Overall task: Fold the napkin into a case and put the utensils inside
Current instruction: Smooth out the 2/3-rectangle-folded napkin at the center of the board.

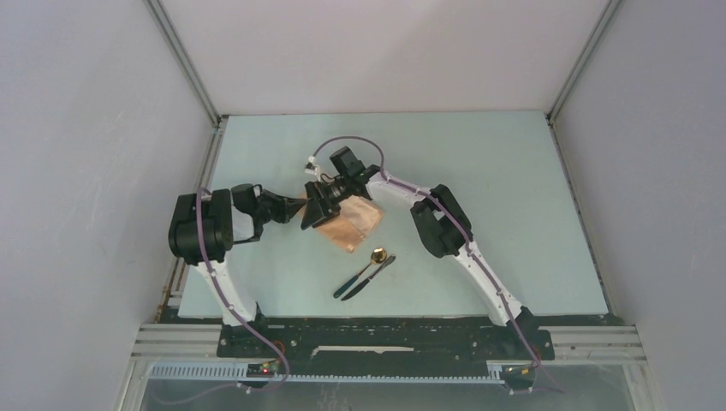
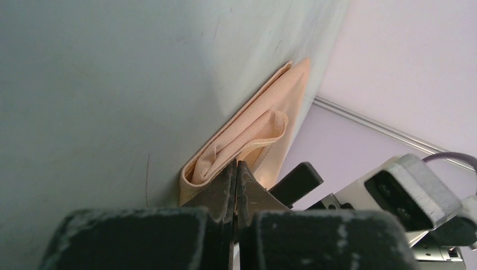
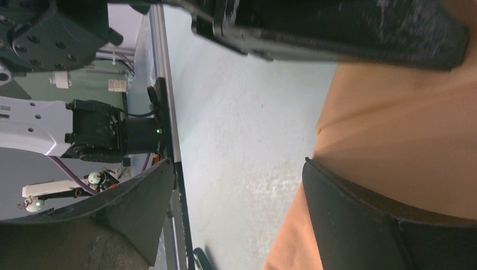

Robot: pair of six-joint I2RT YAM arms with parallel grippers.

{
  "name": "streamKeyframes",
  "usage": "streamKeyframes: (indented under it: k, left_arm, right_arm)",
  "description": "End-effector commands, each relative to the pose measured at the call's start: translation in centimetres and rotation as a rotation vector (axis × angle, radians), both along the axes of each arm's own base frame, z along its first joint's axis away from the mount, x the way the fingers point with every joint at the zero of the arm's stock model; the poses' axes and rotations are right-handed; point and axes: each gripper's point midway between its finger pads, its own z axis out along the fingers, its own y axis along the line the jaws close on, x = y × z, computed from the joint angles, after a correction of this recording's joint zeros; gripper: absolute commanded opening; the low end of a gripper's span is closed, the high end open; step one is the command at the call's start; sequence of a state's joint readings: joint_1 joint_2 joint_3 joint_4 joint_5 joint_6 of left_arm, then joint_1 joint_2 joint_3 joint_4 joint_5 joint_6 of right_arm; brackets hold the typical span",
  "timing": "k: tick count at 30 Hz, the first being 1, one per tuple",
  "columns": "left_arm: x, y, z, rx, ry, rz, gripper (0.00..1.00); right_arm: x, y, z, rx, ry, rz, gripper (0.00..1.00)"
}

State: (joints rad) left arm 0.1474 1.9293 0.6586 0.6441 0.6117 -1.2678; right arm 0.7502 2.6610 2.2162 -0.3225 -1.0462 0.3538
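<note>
While the left claw [image 2: 236, 169] stands pinched shut at the near edge of the napkin [image 2: 253, 129], apparently with a layer of the cloth between its tips, the folding step looks unfinished. The napkin is a small folded packet directly ahead of that claw, flat on the table [image 1: 514, 214], its layers bulging open just past the tips. I see no diagonal flap or pocket mouth yet, so I judge the case only partly made.

The right claw [image 3: 237, 163] is spread wide. One finger [image 3: 365, 219] lies over the peach cloth and the other [image 3: 140, 214] hangs above bare table, gripping nothing. From above, both claws crowd the same far-left corner of the packet.

The next move probably calls for the left claw to carry its pinched layer across without dragging the layers beneath. The right claw would need to press down or close on the cloth as an anchor. The spoon [image 1: 377, 254] and the dark knife-like piece [image 1: 370, 278] lie side by side on the near side and to the right of the claws, apart from the napkin and untouched.

How many layers the left claw holds is hidden. Overhead, the claws cover the corner they work on. The right wrist view cuts the cloth off at its edge, and the dark bar across its top is too blurred to name.
</note>
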Motion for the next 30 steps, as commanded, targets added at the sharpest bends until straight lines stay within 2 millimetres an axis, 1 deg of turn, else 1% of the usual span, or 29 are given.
streamKeyframes:
  k: [1, 3, 6, 10, 12, 17, 21, 24, 26, 28, 30]
  left_arm:
    - [0.2, 0.3, -0.7, 0.0, 0.023, 0.013, 0.0]
    - [0.2, 0.4, -0.6, -0.001, 0.022, 0.015, 0.0]
    - [0.3, 0.4, -0.6, -0.001, 0.02, 0.016, 0.0]
    - [0.4, 0.4, -0.6, 0.001, 0.019, 0.018, 0.0]
    - [0.6, 0.5, -0.5, 0.001, 0.017, 0.021, 0.0]
    - [0.7, 0.6, -0.4, 0.008, 0.011, 0.022, 0.0]
    - [0.7, 0.7, -0.3, 0.042, 0.016, 0.01, 0.0]
    - [0.8, 0.8, 0.8, 0.07, 0.004, -0.009, 0.02]
    - [1.0, 0.8, 2.6, 0.088, -0.027, -0.024, 0.09]
    - [0.9, 0.7, 4.2, 0.113, -0.045, -0.043, 0.2]
    - [1.0, 0.9, 5.9, 0.157, -0.071, -0.063, 0.34]
  right_arm:
    - [-1.2, -2.3, 1.2, -0.064, -0.022, -0.006, 0.92]
    - [-2.2, -3.2, 1.9, -0.077, -0.036, 0.019, 0.92]
    - [-4.2, -4.4, 2.6, -0.084, -0.029, 0.065, 0.92]
    - [-6.7, -5.2, 2.3, -0.09, -0.026, 0.108, 0.91]
    - [-7.2, -5.6, 2.4, -0.078, -0.02, 0.098, 0.91]
    - [-6.5, -7.6, 2.3, -0.071, -0.022, 0.027, 0.9]
    - [-5.9, -9.9, 2.8, -0.087, -0.041, -0.029, 0.9]
    - [-5.4, -11.6, 3.5, -0.132, -0.06, -0.101, 0.9]
    - [-5.3, -12.5, 4.5, -0.157, -0.082, -0.156, 0.9]
    - [-4.8, -13.4, 4.4, -0.213, -0.09, -0.241, 0.9]
    - [-3.2, -14.5, 3.8, -0.292, -0.098, -0.368, 0.9]
